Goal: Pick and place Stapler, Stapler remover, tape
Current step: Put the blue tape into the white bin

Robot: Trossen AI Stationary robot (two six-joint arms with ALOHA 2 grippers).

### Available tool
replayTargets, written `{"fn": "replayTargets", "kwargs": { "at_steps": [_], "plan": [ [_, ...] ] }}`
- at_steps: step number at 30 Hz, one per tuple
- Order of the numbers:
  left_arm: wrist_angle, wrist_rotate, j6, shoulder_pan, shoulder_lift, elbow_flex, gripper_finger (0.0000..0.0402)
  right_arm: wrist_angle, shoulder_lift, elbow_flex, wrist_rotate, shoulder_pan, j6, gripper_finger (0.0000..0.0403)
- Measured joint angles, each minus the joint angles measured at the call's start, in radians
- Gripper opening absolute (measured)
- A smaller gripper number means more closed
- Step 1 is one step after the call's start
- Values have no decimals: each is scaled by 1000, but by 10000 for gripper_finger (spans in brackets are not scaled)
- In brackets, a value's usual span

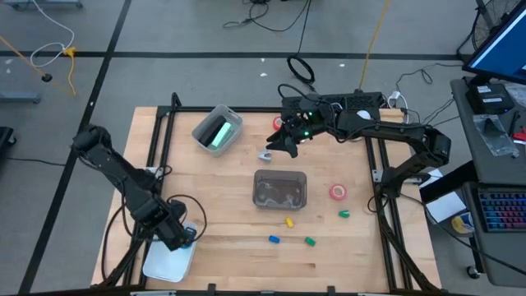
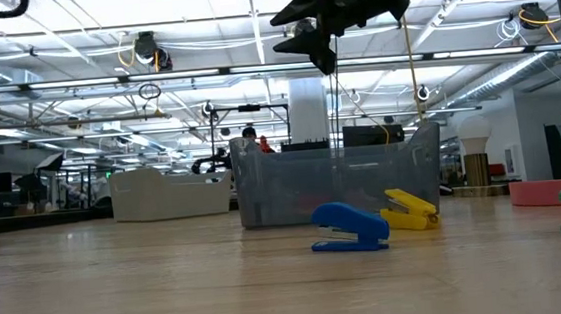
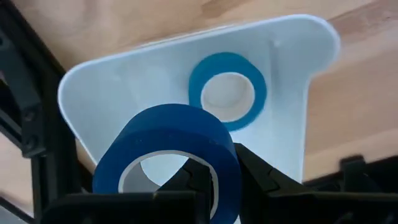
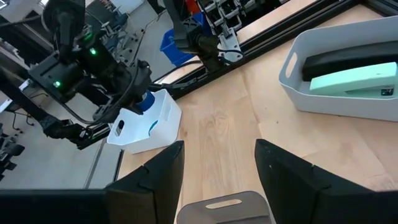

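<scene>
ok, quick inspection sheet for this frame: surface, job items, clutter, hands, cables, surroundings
Surface: wooden table, dry and unmarked.
Job's things: dark blue tape roll in left hand; light blue tape roll flat in white tray; pink-red tape roll on the table; mint stapler in grey bin.
Clutter: clear bin mid-table; small blue, yellow and green pieces near it.
Grippers: left hand shut on the dark blue roll above the tray; right hand open, raised over the table's far side.
Cables: loose cables on the floor beyond the table.
Surroundings: desk with keyboard to the right.
</scene>
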Motion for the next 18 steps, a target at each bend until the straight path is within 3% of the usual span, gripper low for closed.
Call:
{"fn": "replayTargets", "kwargs": {
  "at_steps": [13, 18],
  "plan": [
    [161, -3, -32, -18, 17, -153, 36, 1, 0, 0, -1, 0, 3, 191],
    [204, 0, -30, -18, 17, -181, 67, 0, 0, 0, 0, 0, 3, 186]
  ]
}}
